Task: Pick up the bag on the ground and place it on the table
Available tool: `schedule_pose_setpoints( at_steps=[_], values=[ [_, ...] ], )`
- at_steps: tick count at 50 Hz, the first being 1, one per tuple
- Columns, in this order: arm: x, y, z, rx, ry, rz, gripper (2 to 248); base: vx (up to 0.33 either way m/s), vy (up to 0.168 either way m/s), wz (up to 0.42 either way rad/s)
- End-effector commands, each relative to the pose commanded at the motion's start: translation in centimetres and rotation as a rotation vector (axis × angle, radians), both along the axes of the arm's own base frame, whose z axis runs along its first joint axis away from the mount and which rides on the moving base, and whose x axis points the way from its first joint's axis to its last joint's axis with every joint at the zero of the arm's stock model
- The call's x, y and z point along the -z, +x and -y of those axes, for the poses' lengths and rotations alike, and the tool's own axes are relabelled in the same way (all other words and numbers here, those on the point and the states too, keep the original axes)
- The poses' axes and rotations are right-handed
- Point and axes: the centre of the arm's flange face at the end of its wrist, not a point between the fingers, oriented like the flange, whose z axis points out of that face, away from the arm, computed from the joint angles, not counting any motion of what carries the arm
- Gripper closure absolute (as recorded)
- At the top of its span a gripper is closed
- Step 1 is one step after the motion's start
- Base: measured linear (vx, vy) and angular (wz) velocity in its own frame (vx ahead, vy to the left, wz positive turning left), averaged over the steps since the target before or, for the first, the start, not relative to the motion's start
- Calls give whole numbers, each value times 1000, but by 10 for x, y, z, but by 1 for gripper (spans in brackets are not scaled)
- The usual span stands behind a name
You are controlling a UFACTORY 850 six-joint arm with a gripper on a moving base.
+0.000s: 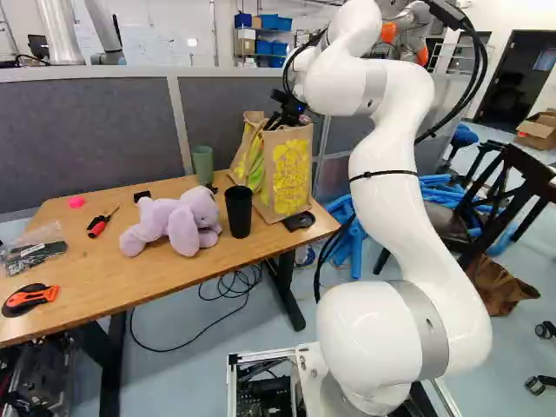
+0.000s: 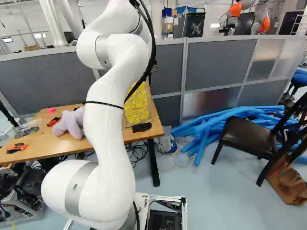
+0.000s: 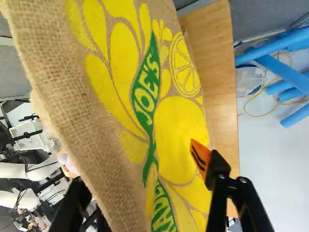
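At the top of the burlap bag [image 1: 287, 174] is my gripper [image 1: 282, 120], reaching down from the arm in the left base view. The bag, printed in yellow and green, stands upright on the right end of the wooden table [image 1: 95, 269]. In the wrist view the gripper [image 3: 144, 176] is open wide, its fingers spread around the upper part of the bag [image 3: 116, 121]. One orange pad [image 3: 200, 155] shows over the printed face; the other finger is dark and blurred beyond the bag's edge. The arm hides part of the bag in the right base view.
A black cup [image 1: 238, 211], green cup [image 1: 202, 164], purple plush toy [image 1: 174, 224] and orange-black tool [image 1: 30, 299] share the table. Grey partitions stand behind. Blue tubes [image 2: 216, 125], a dark chair [image 2: 247, 136] and a brown bag-like item [image 2: 287, 184] are to the right. Another robot [image 2: 261, 17] stands beyond.
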Motion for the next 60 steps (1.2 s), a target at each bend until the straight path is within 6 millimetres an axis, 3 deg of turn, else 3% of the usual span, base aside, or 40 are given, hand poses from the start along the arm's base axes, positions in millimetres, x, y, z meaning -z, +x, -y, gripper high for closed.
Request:
schedule_pose_setpoints(
  at_steps=[1,2,6,7,12,13,60],
  values=[
    [-1,0,0,0,0,2,89,0,0,0],
    [-2,-1,0,0,0,3,50,0,0,0],
    [-8,-2,0,0,-1,11,50,0,0,0],
    [-10,-3,0,0,-1,13,13,0,0,0],
    [-17,-5,0,0,-1,23,13,0,0,0],
    [-19,-5,0,0,-1,25,3,0,0,0],
    [-92,-28,-2,0,-7,131,3,0,0,0]
  ],
)
